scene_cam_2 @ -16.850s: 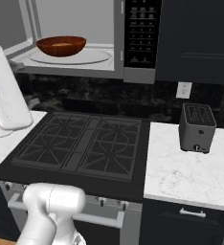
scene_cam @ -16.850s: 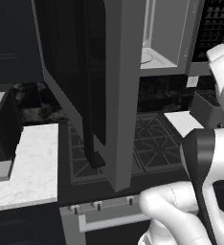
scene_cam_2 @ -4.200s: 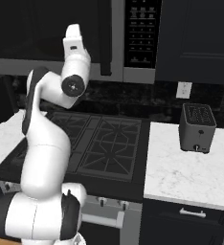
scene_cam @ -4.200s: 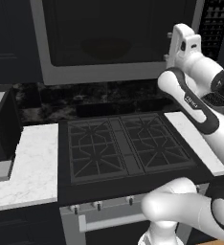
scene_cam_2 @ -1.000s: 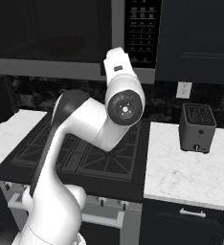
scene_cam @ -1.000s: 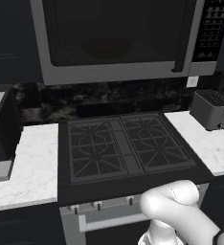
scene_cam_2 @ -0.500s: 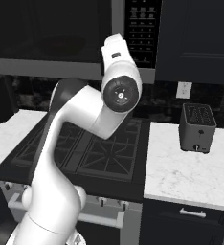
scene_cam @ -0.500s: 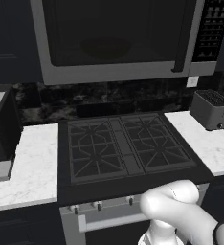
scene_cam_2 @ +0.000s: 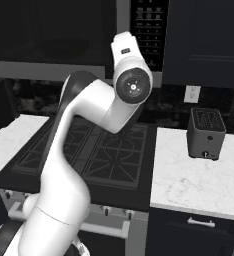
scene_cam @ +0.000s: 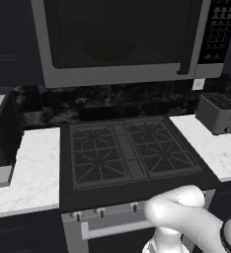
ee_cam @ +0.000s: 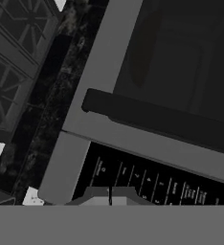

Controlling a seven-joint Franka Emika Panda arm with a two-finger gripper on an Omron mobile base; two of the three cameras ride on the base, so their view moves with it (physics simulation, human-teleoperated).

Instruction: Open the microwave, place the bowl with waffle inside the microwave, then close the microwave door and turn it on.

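Hand view shows the claw (ee_cam: 110, 196) fully closed, holding nothing, still short of the black keypad (ee_cam: 152, 184) of the microwave (scene_cam: 122, 42), whose door (scene_cam: 115, 37) is shut.

The microwave (scene_cam: 122, 42) has a grey casing, and its door (scene_cam: 112, 34) a dark, near-black window framed in grey. The door handle (scene_cam: 190, 37) is a black bar, and at 3 o'clock from it the keypad strip (scene_cam: 217, 30) is black with rows of small pale markings. Behind the glass the bowl (scene_cam: 109, 48) shows dimly as a dark brownish shape. The stove (scene_cam: 130, 153) is black with dark grey grates. Each desk (scene_cam: 31, 170) is white marble with faint grey veining. The toaster (scene_cam_2: 206, 133) is dark grey. The backsplash (scene_cam: 107, 101) is black mottled with grey. The arm (scene_cam_2: 84, 150) is white with dark joints.
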